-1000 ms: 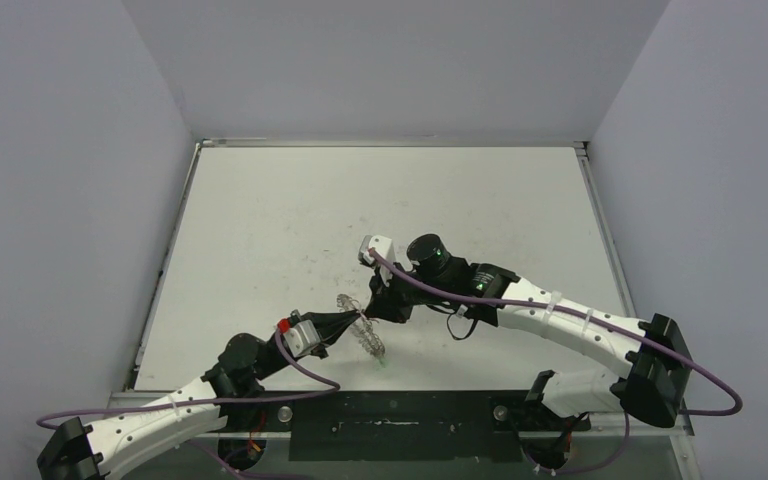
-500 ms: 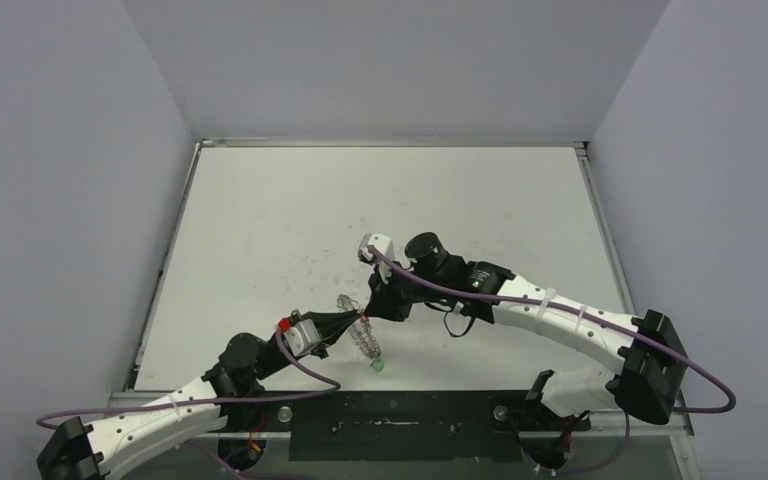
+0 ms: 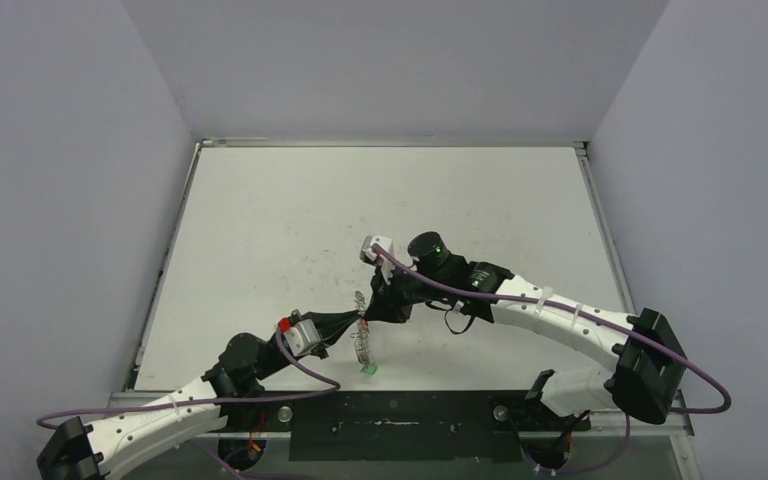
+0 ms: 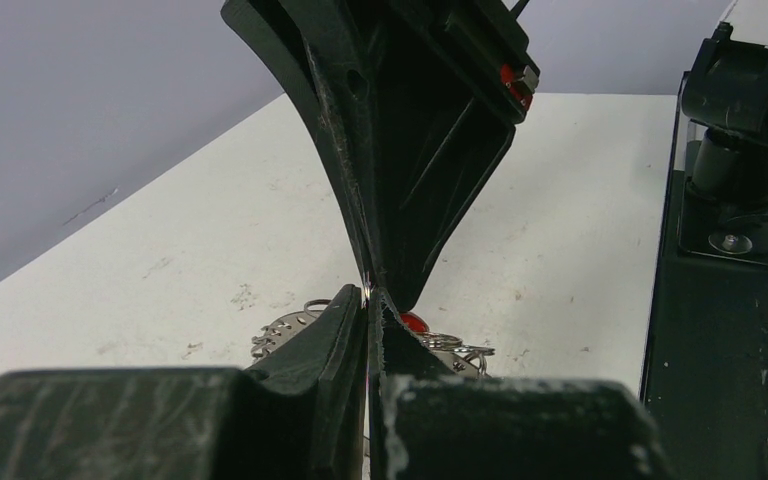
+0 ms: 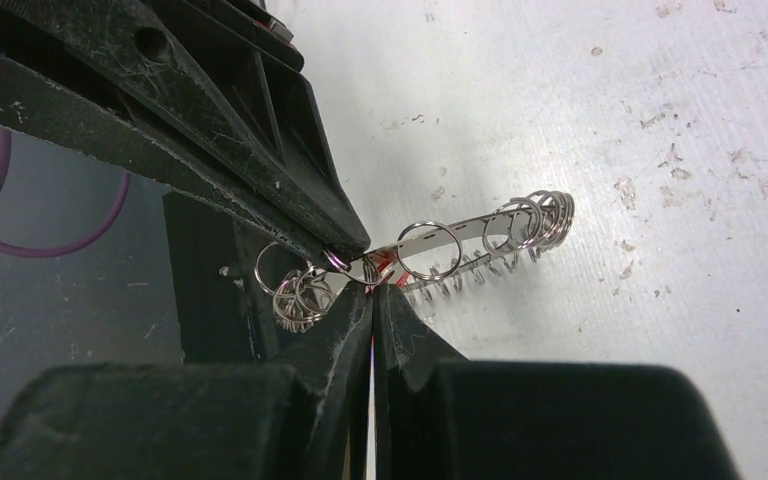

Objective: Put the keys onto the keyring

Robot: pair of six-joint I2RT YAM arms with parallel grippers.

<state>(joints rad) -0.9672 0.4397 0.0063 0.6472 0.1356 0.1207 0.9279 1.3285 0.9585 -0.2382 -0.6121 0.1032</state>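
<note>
Looking at the pinch point: left gripper [image 3: 357,322] has its jaws together on the rim of the keyring [image 3: 362,338]; in the right wrist view we see its tip biting the flat band where the wire loops bunch up; ring stands edge-on, held up off the table [image 3: 260,230], near the front edge, between the two arms; right gripper [image 3: 368,312] meets it from the other side, jaws also pressed together, tip to tip with the left one on the same stretch of rim; we see a red tag [image 4: 413,322] right at that meeting point, just beside the right gripper's tip; we cannot tell whether the right jaws clamp the tag, the ring, or only touch; that key's metal is hidden; green-tagged key [image 3: 368,369] sits just below the ring in the top view, nearer the arm bases; we cannot tell whether it hangs from a loop or lies loose on the table; the rest of the ring extends away from both tips, clear of them.
</note>
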